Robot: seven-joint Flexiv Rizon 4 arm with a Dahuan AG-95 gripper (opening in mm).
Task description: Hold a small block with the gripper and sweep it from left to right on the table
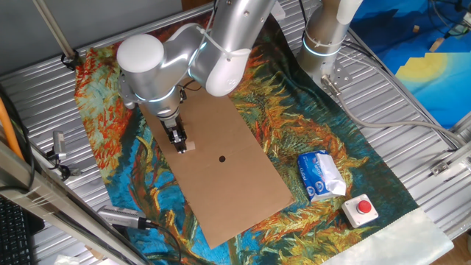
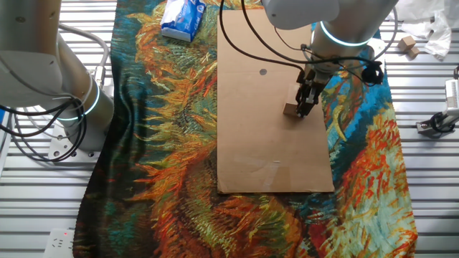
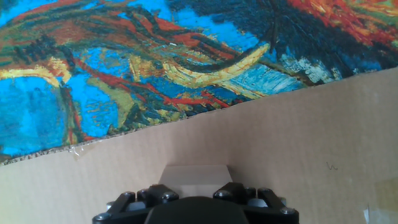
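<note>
The small block [image 1: 190, 146] is a tiny pale tan cube resting on the brown board [image 1: 235, 188], near the board's left side. My black gripper [image 1: 179, 140] points down onto it. In the hand view the small block [image 3: 194, 175] sits between the two fingertips, and the gripper [image 3: 195, 191] is shut on it. From the other side the small block [image 2: 290, 110] shows just beside the gripper [image 2: 305, 106]. The board lies on the orange-blue cloth [image 1: 294, 121] covering the ribbed metal table [image 1: 412, 110].
A blue-white packet [image 1: 321, 175] and a red button [image 1: 363, 208] on its pale box lie to the right of the board. A second arm's base column [image 1: 324, 37] stands at the back. The board has a small dark hole [image 1: 221, 158].
</note>
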